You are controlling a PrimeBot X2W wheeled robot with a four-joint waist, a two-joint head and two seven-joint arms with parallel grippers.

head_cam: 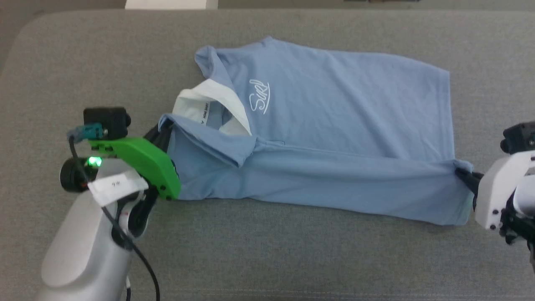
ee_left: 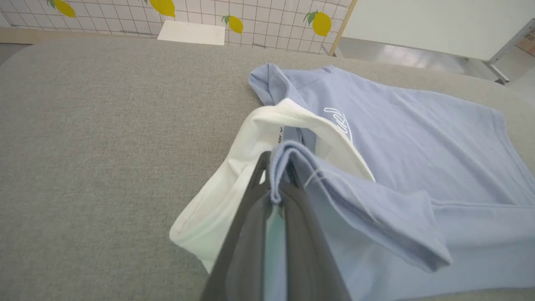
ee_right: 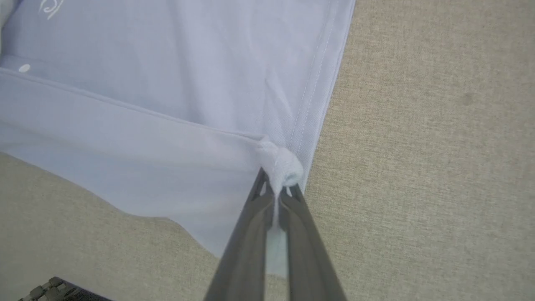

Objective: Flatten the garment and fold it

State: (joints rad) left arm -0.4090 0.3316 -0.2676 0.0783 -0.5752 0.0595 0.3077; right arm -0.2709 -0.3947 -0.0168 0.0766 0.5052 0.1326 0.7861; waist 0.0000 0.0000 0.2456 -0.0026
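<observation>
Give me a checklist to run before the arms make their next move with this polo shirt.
1. Grip of left gripper on the garment at the collar end: ok, shut on blue fabric.
2. Grip of right gripper at the hem: ok, shut on a bunched bit.
3. Span between the grips: ok, a straight crease joins them.
4. Far half around the logo: ok, lies smooth.
5. Collar area: not ok, white panel rumpled and exposed.
6. Layers in each pinch: cannot tell.

Even, soft, shadowless light; sharp
</observation>
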